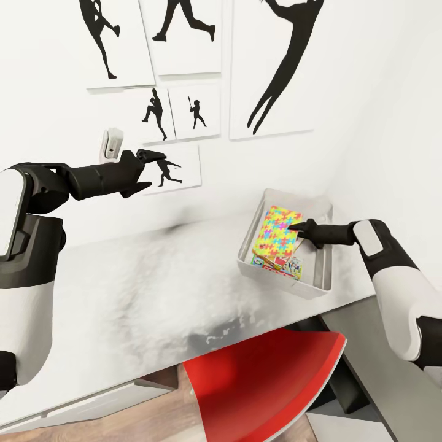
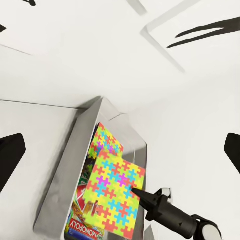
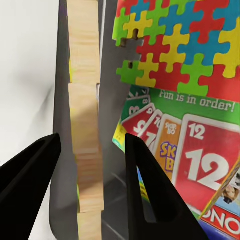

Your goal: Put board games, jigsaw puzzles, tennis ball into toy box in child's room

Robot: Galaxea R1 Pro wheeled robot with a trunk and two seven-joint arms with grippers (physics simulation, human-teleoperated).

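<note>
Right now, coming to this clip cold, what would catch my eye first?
The bright puzzle lying on top of other game boxes in the grey bin at the table's right end, with the right tool reaching into it. Next, the red chair tucked under the table's near edge, and the black silhouette prints on the white wall behind.

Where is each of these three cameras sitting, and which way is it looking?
Head view: on the robot's head, looking down over the table; both arms show, left gripper raised, right gripper over the toy box.
Left wrist view: by the left gripper, looking down at the toy box and jigsaw puzzle; its dark fingers frame the edges.
Right wrist view: by the right gripper, close inside the box, facing the SKIP-BO game.
All three share the jigsaw puzzle.
</note>
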